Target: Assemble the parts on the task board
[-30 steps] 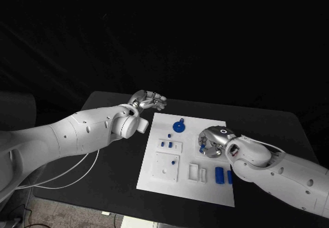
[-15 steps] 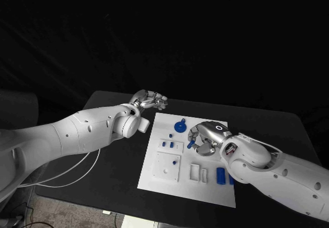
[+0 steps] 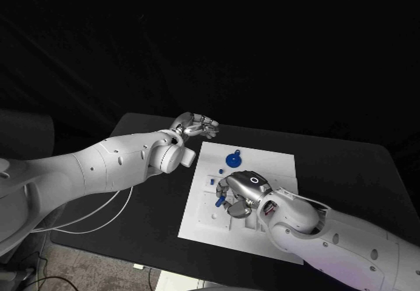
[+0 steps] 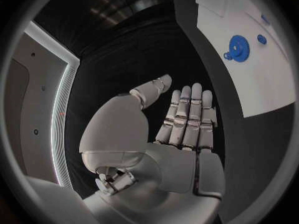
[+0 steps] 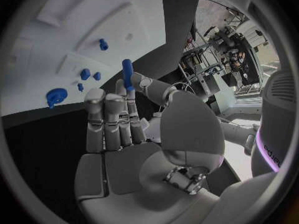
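Right hand (image 3: 238,195) is pinching a slim blue peg (image 5: 126,73) over the flat white board (image 3: 273,162); left hand (image 3: 196,126) is hovering, fingers released, above the matte tabletop (image 3: 350,163).

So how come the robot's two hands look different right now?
The right hand pinches a small blue peg; the left hand holds nothing. The right hand hangs over the white task board; the left hand is off the board, over the black table past its far corner. The left hand's fingers lie straight and open. Both are silver, on white arms.
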